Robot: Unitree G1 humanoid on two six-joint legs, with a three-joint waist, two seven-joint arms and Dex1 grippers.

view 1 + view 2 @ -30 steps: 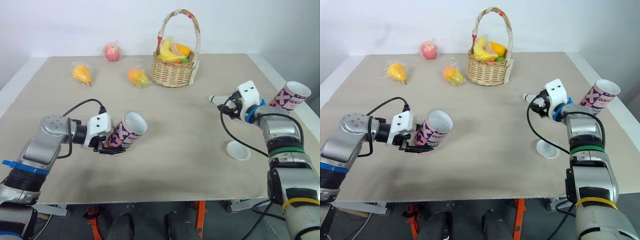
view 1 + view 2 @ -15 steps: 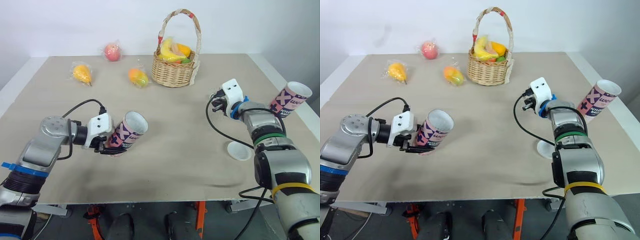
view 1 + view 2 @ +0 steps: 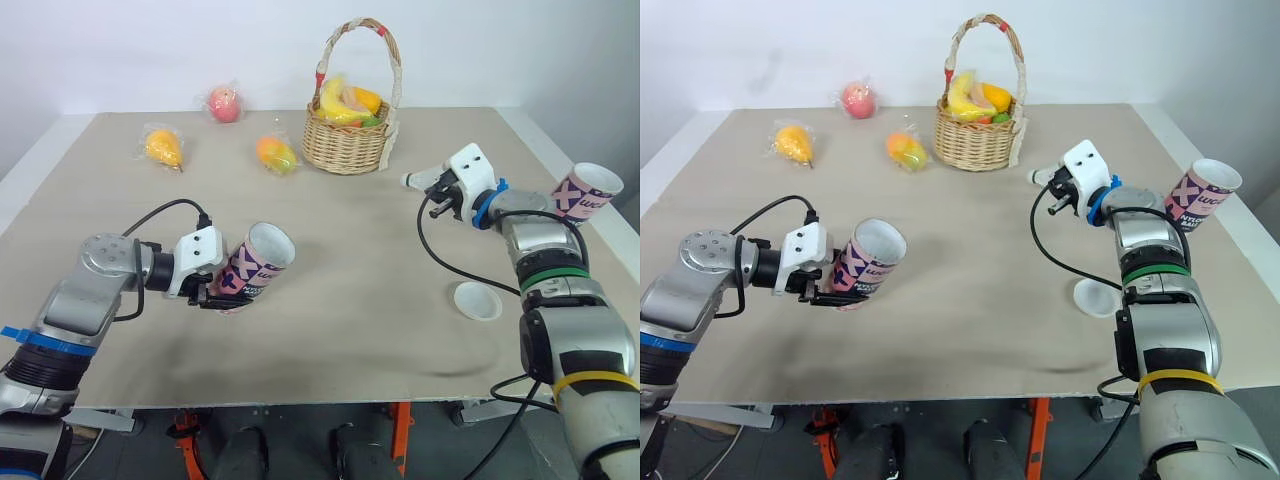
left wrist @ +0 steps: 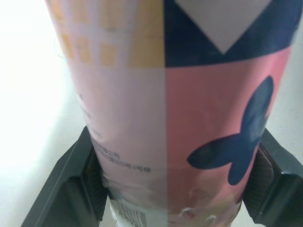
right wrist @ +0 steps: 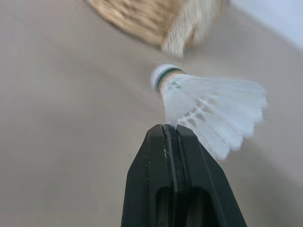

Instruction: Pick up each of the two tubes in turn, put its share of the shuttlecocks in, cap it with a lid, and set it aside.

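Note:
My left gripper (image 3: 226, 292) holds a pink patterned tube (image 3: 255, 267), gripped near its base and held tilted over the table with its open mouth up and to the right. In the left wrist view its fingers (image 4: 93, 185) clamp the tube (image 4: 189, 104) from both sides. My right gripper (image 3: 433, 191) is shut on the feathers of a white shuttlecock (image 3: 417, 180), cork tip pointing left. The right wrist view shows the shuttlecock (image 5: 208, 106) pinched at the gripper's (image 5: 169, 130) tips. A second tube (image 3: 587, 192) stands at the table's right edge. A white lid (image 3: 477, 301) lies on the table.
A wicker basket (image 3: 348, 140) of fruit stands at the back centre. Wrapped fruits lie at the back left: a red one (image 3: 225, 103), an orange one (image 3: 163, 148) and another (image 3: 277, 155). The table's right edge runs close to the second tube.
My right gripper has closed on the shuttlecock and carried it up off the table, swinging left and then a little back. The left arm and its tube have not moved.

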